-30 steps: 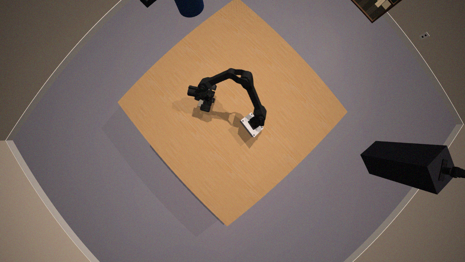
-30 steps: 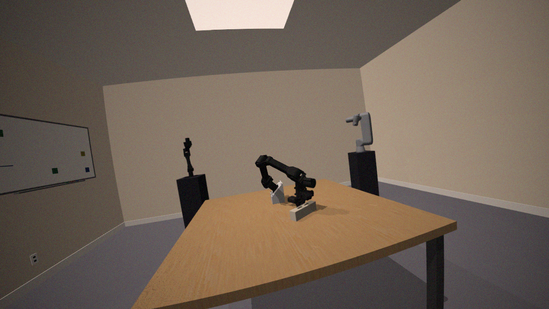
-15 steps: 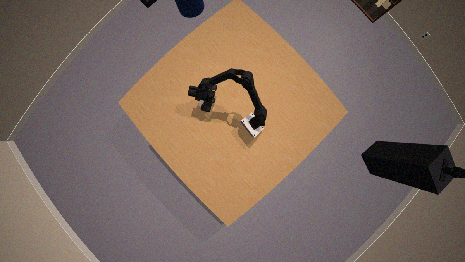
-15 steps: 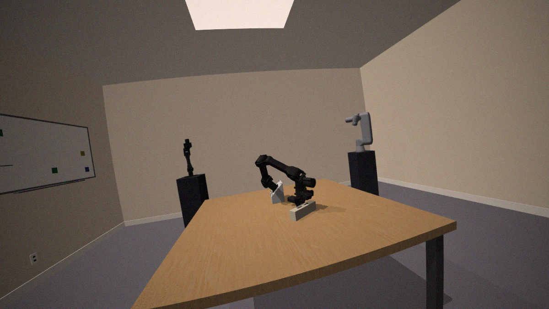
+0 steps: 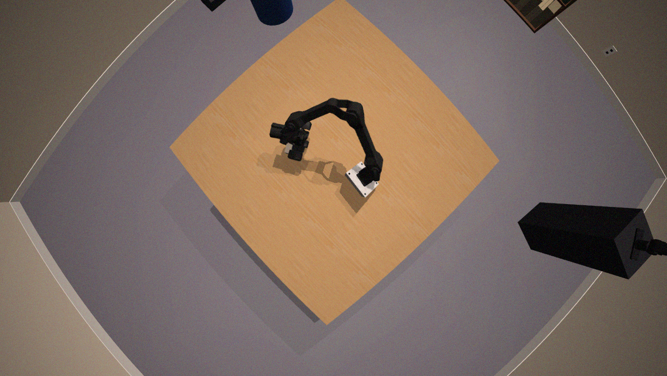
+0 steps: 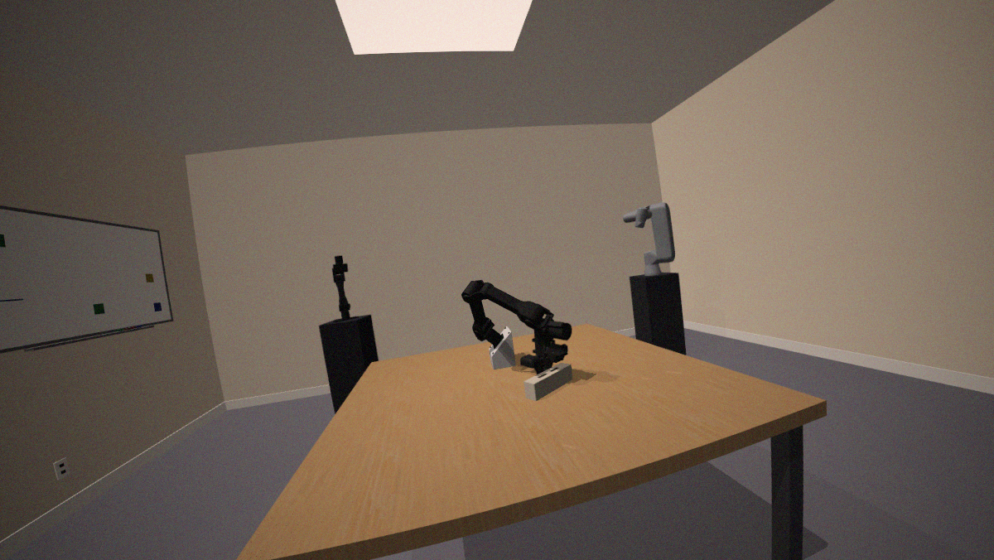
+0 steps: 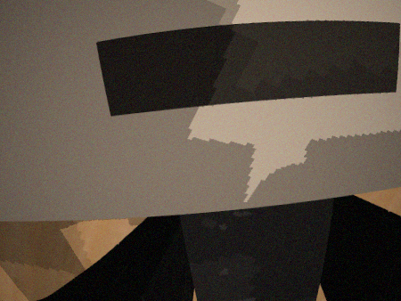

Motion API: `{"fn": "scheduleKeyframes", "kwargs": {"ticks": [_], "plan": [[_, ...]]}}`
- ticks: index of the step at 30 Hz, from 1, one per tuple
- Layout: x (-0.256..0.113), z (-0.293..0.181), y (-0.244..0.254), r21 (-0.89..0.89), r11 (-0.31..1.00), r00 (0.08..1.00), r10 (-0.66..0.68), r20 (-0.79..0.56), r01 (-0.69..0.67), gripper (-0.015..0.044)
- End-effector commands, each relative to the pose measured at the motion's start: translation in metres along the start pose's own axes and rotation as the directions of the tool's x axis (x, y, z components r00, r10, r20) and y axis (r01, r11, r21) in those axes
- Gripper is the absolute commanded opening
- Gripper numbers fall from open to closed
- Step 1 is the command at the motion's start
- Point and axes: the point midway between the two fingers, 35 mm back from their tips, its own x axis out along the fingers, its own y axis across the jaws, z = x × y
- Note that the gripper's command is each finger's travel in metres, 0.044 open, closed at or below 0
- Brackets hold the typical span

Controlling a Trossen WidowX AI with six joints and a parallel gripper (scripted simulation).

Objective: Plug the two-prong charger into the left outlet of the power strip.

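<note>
Wrist view: the pincer (image 5: pixel 295 153) (image 6: pixel 539 364) (image 7: pixel 244 197) pinches the charger (image 7: pixel 258 254) (a dark block) between its two black fingers.

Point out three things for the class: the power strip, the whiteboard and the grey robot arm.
Power strip (image 5: pixel 288 148) (image 6: pixel 554 383) (image 7: pixel 111 156): top, exposed bit; exterior, long side; wrist, upper face.
Whiteboard (image 6: pixel 76 271): exterior, bare writing surface.
Grey robot arm (image 6: pixel 663 233): exterior, upright link.

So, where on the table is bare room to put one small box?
In the top view, widest between the white bracket and the table's bottom corner; also between the arm and top corner. Crowded: around the tool, close over the power strip.
</note>
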Motion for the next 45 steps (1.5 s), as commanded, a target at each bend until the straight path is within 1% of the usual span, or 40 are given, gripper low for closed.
{"fn": "scheduleKeyframes", "kwargs": {"ticks": [1, 24, 40, 41, 45], "plan": [[0.0000, 0.0041, 0.0004, 0.010, 1.000, 1.000, 0.005, 0.018, -0.005, 0.0000], [0.0002, -0.0001, 0.0000, 0.005, 1.000, 1.000, 0.001, 0.006, -0.001, 0.0000], [0.0002, -0.0002, 0.0000, 0.005, 1.000, 1.000, 0.001, 0.006, -0.001, 0.0420], [0.0002, -0.0003, 0.0000, 0.005, 1.000, 1.000, 0.001, 0.006, -0.001, 0.0440], [0.0002, -0.0011, 0.0000, 0.005, 1.000, 1.000, 0.001, 0.007, -0.001, 0.0440]]}}
